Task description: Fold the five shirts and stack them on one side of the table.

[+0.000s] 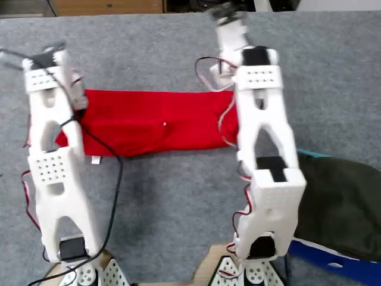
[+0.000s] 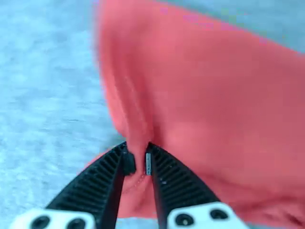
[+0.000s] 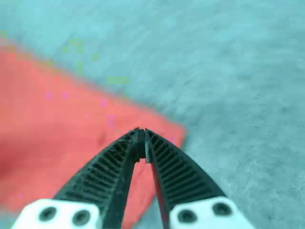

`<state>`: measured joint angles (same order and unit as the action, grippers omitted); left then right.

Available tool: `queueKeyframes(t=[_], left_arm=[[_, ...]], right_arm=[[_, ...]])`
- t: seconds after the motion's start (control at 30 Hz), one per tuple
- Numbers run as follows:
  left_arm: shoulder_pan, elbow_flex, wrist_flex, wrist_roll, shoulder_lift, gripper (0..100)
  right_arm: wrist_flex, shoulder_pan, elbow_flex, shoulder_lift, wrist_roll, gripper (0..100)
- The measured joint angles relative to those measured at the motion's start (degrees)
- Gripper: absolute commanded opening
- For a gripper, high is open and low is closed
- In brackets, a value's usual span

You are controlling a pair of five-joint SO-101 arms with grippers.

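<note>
Left gripper (image 2: 138,160): fingers pressed onto a raised ridge of the red shirt (image 1: 149,122), with cloth pinched between the tips and bunched just ahead of them. The rest of the garment runs away from this tool as a long folded band across the grey table (image 1: 166,202), toward the other arm.

Right gripper (image 3: 142,143): tips pressed together directly above the corner at the band's opposite end. No cloth is caught between them.

Judgement: a tool at each end suggests the band is due a further fold, with only the left end taken.

A dark green shirt (image 1: 339,202) lies over a blue garment (image 1: 330,262) beside the right arm's base, well apart from its tips. This is likely the stack side.

Risk: an unsecured right end would drag
</note>
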<state>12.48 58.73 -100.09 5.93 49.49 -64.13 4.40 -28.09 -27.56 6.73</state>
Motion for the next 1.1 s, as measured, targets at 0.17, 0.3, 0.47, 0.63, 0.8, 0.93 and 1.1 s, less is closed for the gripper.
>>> queueKeyframes(t=[0.17, 0.3, 0.47, 0.63, 0.8, 0.93, 1.1], left_arm=[[-10.55, -4.31, 0.00, -0.44, -8.26, 2], [-18.73, -4.40, -0.09, -5.10, -11.78, 2], [-28.48, -0.88, 0.00, -10.81, -12.48, 2], [-34.73, 2.55, 5.63, -15.12, -12.48, 2], [-39.65, 2.90, 10.90, -16.26, -11.60, 2], [-42.20, 2.99, 15.21, -16.26, -9.23, 2], [-44.13, 2.99, 19.52, -16.35, -6.59, 2]], right_arm=[[11.96, -10.11, 0.70, 0.00, -14.59, 0.9], [22.42, -15.30, 5.80, -1.93, -18.90, 0.8], [32.53, -18.20, 7.03, -8.44, -15.91, 0.6], [32.79, -19.78, 7.03, -9.41, -15.21, 0.6], [32.79, -19.78, 6.59, -9.49, -15.21, 0.6], [32.79, -20.22, 6.59, -9.49, -15.21, 0.6], [32.79, -21.01, 6.59, -9.49, -15.21, 0.6]])
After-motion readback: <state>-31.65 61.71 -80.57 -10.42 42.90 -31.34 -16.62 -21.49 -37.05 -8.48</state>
